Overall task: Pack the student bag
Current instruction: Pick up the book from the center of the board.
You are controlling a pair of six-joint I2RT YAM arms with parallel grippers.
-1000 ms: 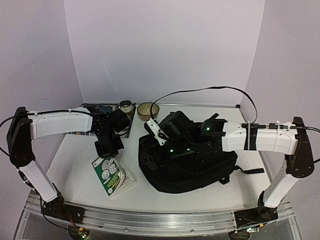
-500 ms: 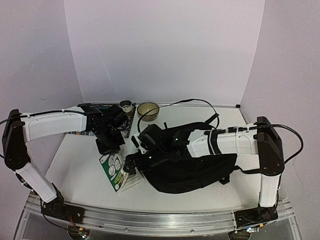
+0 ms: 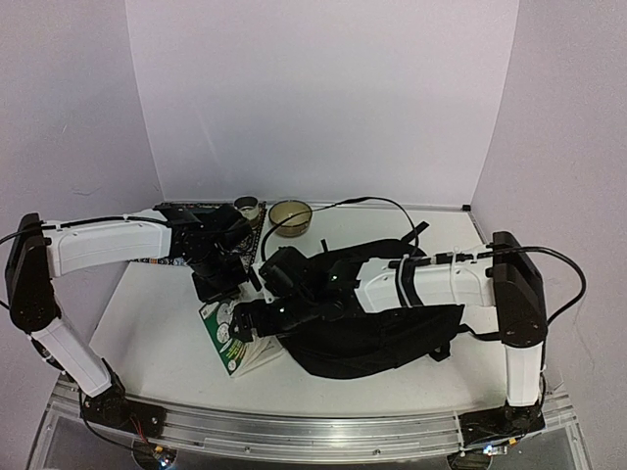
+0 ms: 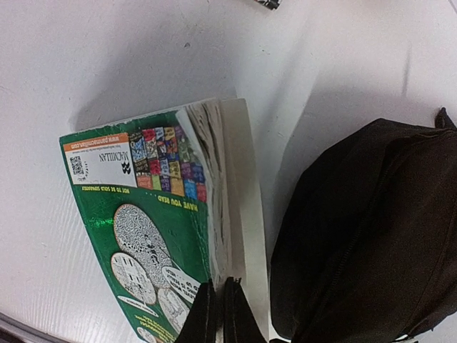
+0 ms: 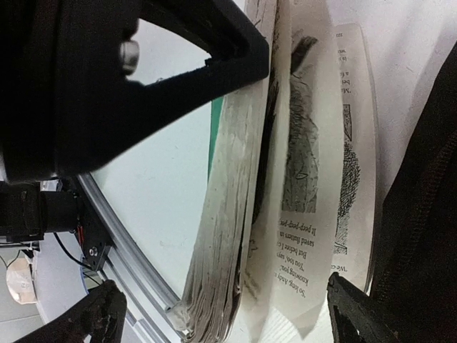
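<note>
The student bag (image 3: 392, 333) is a big black backpack lying right of centre, also dark at the right of the left wrist view (image 4: 371, 229). Beside its left end lies a green paperback book (image 3: 227, 345) with its pages fanned apart. My left gripper (image 4: 219, 307) is shut on the book's (image 4: 143, 221) cover edge, holding that side up. My right arm reaches across the bag, and my right gripper (image 5: 228, 311) stands wide open around the fanned page edges (image 5: 235, 214). In that view the left gripper (image 5: 143, 71) fills the upper left.
An olive bowl (image 3: 290, 215) and a small jar (image 3: 247, 207) stand at the back of the table. A dark patterned flat item (image 3: 176, 211) lies at the back left under my left arm. The table's metal front rail (image 3: 294, 431) runs along the near edge.
My right arm has swung left over the bag and come down to the book's open edge. The left gripper, still shut, has shifted slightly right with the book.
</note>
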